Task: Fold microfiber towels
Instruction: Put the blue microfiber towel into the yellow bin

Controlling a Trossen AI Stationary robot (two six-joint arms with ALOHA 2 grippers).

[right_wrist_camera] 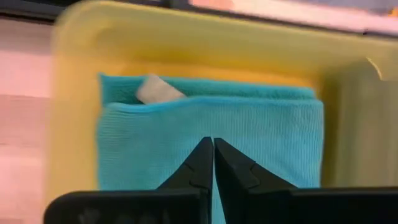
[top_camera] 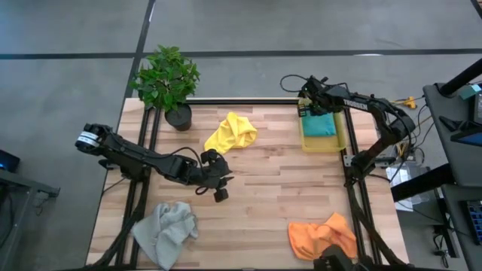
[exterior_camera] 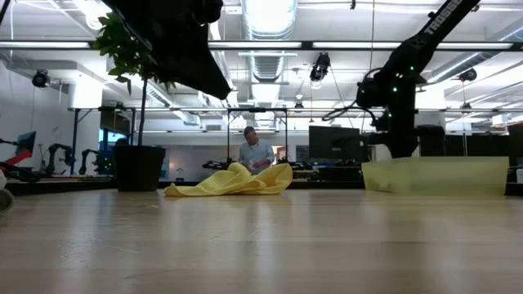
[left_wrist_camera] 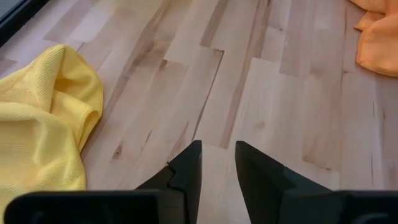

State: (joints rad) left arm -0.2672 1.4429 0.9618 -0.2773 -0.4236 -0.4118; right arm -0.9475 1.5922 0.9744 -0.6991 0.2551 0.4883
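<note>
- Lying mostly in sight at the near edge of the high view, the crumpled orange microfiber towel [top_camera: 324, 237] is partly covered by dark camera hardware, and only its corner shows in the left wrist view.
- The rumpled light grey microfiber towel [top_camera: 166, 232] sits at the near left corner of the pale wooden plank table [top_camera: 271, 188]; the low view does not show it.
- The folded teal microfiber towel [right_wrist_camera: 211, 134], a neat ribbed rectangle with a small pale tag near one edge, lies inside the rigid yellow plastic bin [top_camera: 337, 141] at the table's far right.
- The right gripper [right_wrist_camera: 213, 155] hangs over that teal towel with its dark tapered fingers pressed together, holding nothing; whether the tips touch the cloth cannot be told.
- The soft yellow microfiber towel [top_camera: 232, 132] lies bunched in loose folds at the far middle of the table, near the leafy potted plant in a black pot [top_camera: 169, 83].
- The left gripper [left_wrist_camera: 217, 165] is above bare wood near the table's middle, just beside the yellow towel, its fingers a narrow gap apart with nothing between them.
- In the low view the left arm is a dark, cut-off shape at the top, and a person [exterior_camera: 257, 153] stands far behind the yellow towel.
</note>
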